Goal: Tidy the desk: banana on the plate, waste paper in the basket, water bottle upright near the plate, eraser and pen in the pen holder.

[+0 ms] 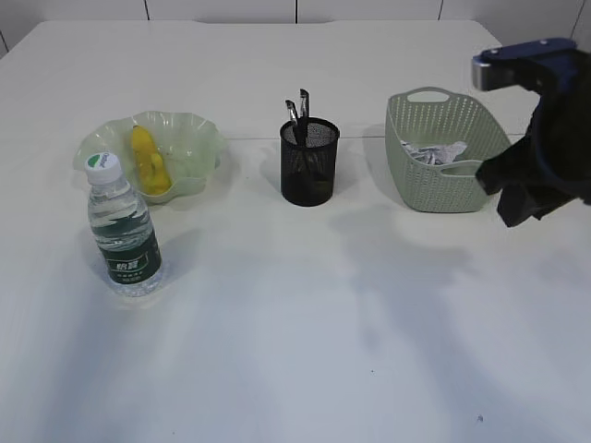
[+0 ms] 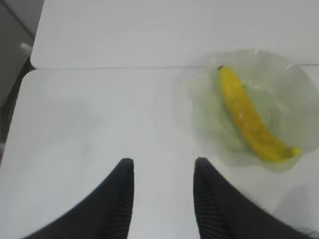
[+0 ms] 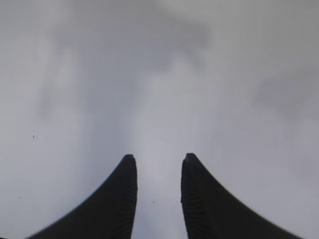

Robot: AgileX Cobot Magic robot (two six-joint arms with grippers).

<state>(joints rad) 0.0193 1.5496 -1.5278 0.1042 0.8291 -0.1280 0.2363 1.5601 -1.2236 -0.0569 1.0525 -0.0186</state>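
A yellow banana (image 1: pixel 148 161) lies on the pale green wavy plate (image 1: pixel 199 129); both also show in the left wrist view, the banana (image 2: pixel 249 119) on the plate (image 2: pixel 209 114). A water bottle (image 1: pixel 122 226) stands upright just in front of the plate. The black mesh pen holder (image 1: pixel 309 164) holds pens (image 1: pixel 301 115); the eraser is not visible. Crumpled waste paper (image 1: pixel 439 152) lies in the green basket (image 1: pixel 416 115). My left gripper (image 2: pixel 163 162) is open and empty over bare table left of the plate. My right gripper (image 3: pixel 158 158) is open and empty over bare table; its arm (image 1: pixel 545 138) hangs beside the basket.
The white table (image 1: pixel 305 323) spreads wide in front of the objects. A seam runs across it behind the plate and holder. The table's left edge (image 2: pixel 20 94) shows in the left wrist view.
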